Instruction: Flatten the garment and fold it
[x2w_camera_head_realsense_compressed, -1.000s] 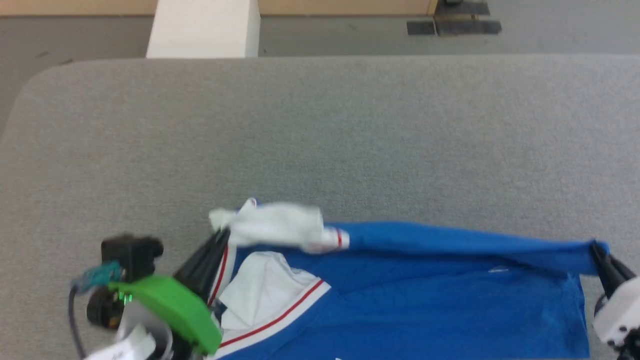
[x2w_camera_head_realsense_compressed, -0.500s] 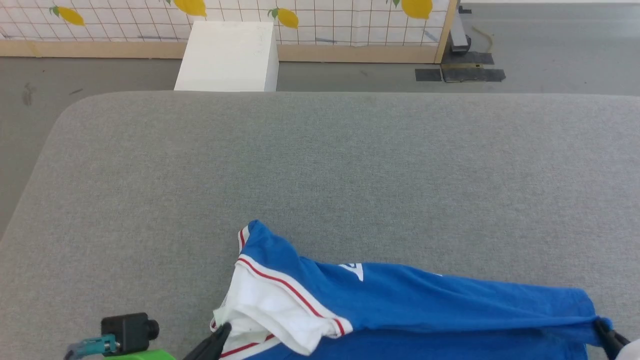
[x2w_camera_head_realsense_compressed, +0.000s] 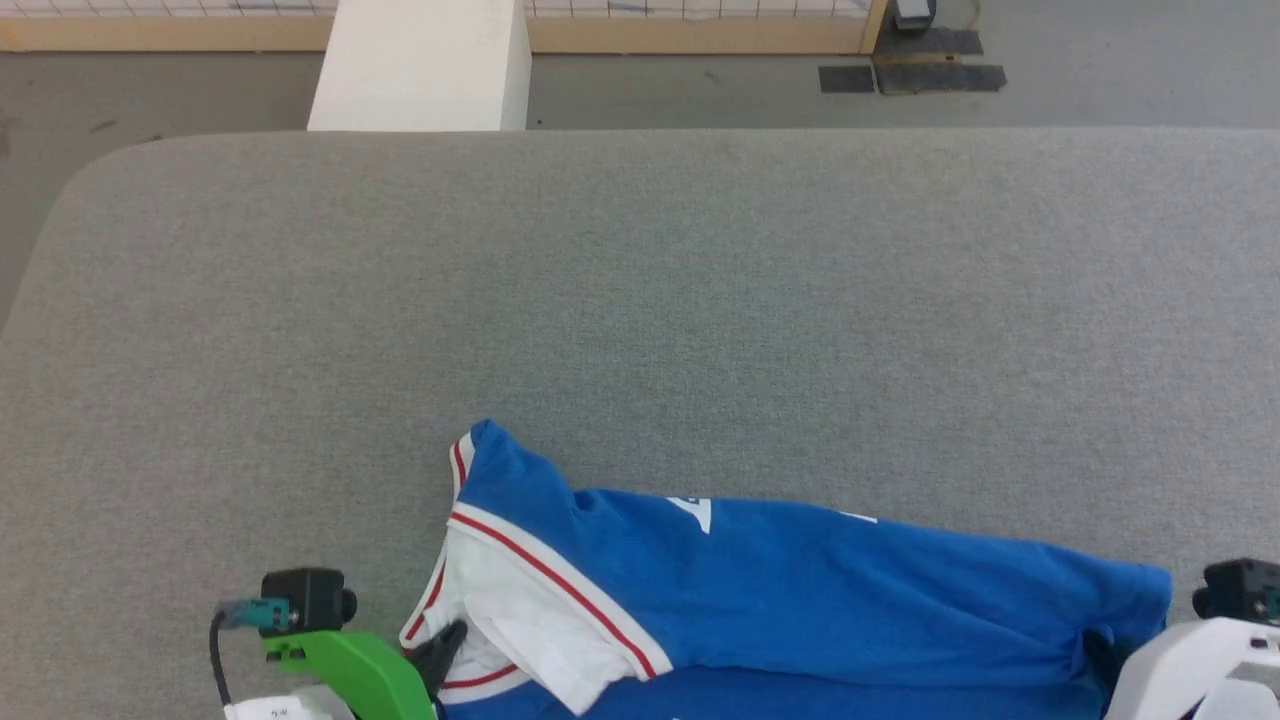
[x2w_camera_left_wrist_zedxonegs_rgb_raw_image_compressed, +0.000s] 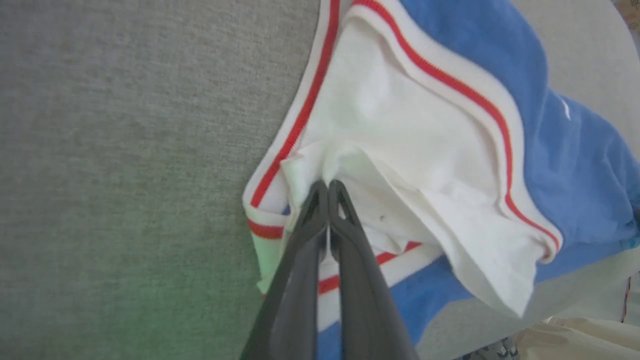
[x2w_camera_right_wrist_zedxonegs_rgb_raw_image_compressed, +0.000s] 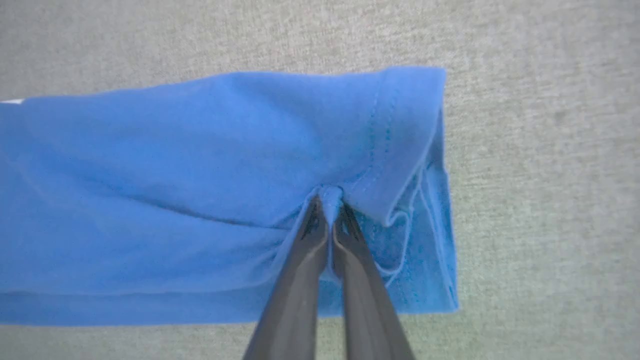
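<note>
The garment, royal blue with a white red-striped sleeve, lies bunched in a long band near the front edge of the grey table. At its left end my left gripper is shut on a fold of the white sleeve; the left wrist view has both fingers pressed together on the cloth at the left gripper. My right gripper holds the garment's right end. There the right gripper is shut on a pinch of blue hem.
A white box stands on the floor beyond the table's far edge, with a wooden baseboard behind it. Bare grey table stretches across the far half and to the left of the garment. The table's far left corner is rounded.
The head view has shifted. The edge that was stretched taut between the grippers now lies slack, with a blue fold resting on the table. Both grippers stay shut on the cloth.
</note>
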